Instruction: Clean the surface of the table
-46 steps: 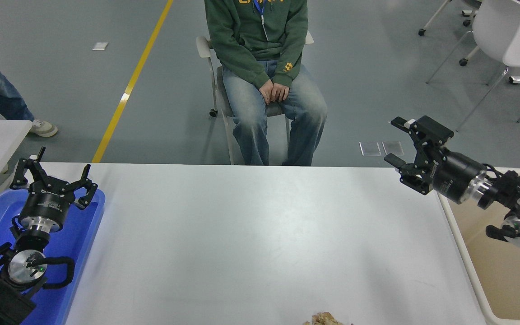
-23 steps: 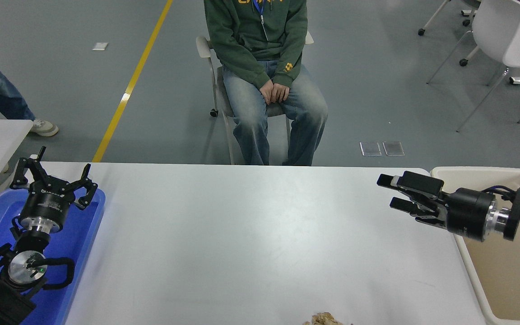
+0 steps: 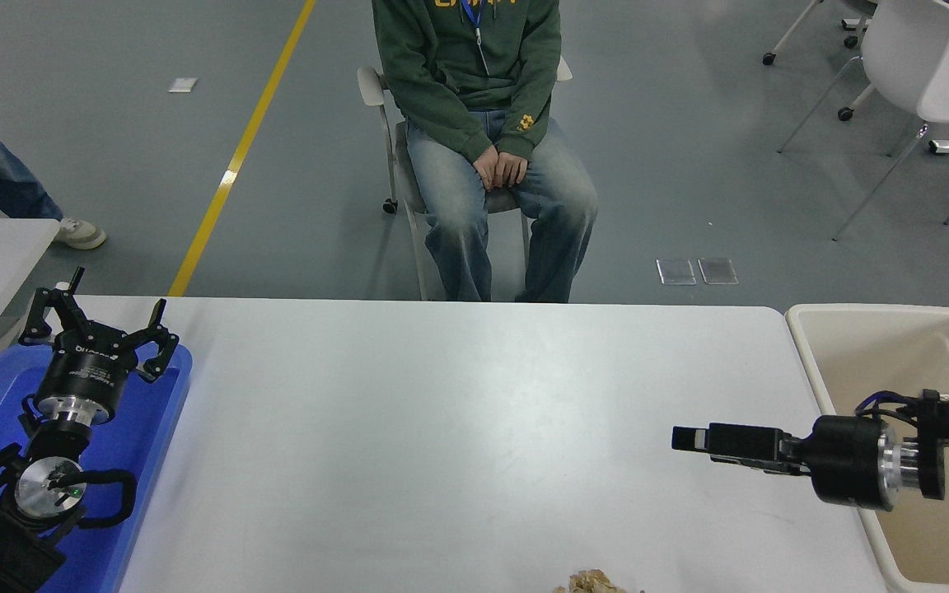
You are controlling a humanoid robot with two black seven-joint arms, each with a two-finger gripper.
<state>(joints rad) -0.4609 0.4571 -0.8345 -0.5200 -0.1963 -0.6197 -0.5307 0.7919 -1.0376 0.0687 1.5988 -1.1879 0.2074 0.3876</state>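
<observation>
The worktop (image 3: pixel 441 428), a broad matte white slab with rounded far corners, fills the middle and lower part of the view and is bare across most of its span, so there is wide open room from its far edge down toward the near one. At 6 o'clock on its near edge a small crumpled tan scrap (image 3: pixel 594 583) is cut off by the frame. The right hand (image 3: pixel 689 438) reaches in from 3 o'clock, slanting down over the worktop's right side and seen edge-on, so whether its fingers are parted cannot be told. Just beyond the worktop's right edge stands a beige plastic bin (image 3: pixel 808 329) with smooth rounded walls, the right arm crossing over it. At 8 o'clock a glossy blue tray (image 3: pixel 153 428) overlaps the left edge; the left hand (image 3: pixel 100 317) is parked above it, fingers spread wide, holding nothing. At 12 o'clock a person (image 3: pixel 483 123) sits in a chair behind the far edge.
</observation>
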